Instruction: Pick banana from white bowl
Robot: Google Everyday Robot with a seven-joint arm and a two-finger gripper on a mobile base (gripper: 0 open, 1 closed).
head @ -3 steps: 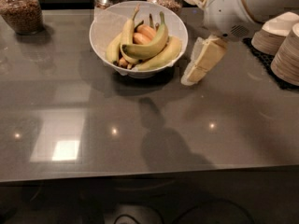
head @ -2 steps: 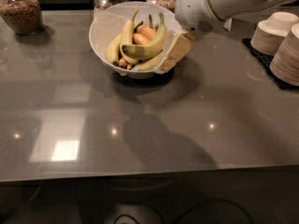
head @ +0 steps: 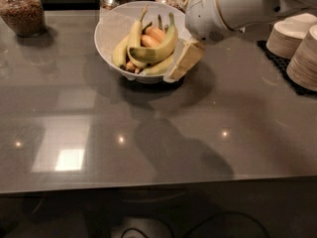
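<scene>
**A:** None of the picking looks done yet. The banana (head: 157,49) lies in the white bowl (head: 105,31), curving across the top of the heap with its green stem tip pointing up toward the far rim.

**B:** What is under it?

**A:** Straighter, paler bananas (head: 132,33) are on the left, and a few small orange-pink fruits (head: 154,33) are tucked behind its curve. It rests on them and nothing lifts it.

**B:** Where is the end effector?

**A:** The end effector (head: 178,67) is at the bowl's right rim, slanting down along the outside wall, just beside the banana's right side. It is wide open, and I see nothing held in it.

**B:** So the approach is nearly made?

**A:** I judge so. The arm has reached the bowl, but what is left is most of the task: get over the rim, close around the curved fruit, and carry it clear without dragging the others along.

**B:** Is anything nearby to mind?

**A:** The bowl stands on the grey counter (head: 148,133). Glass jars (head: 20,11) are at the back, and stacked plates (head: 290,36) are off to the right, well apart from the bowl.
</scene>
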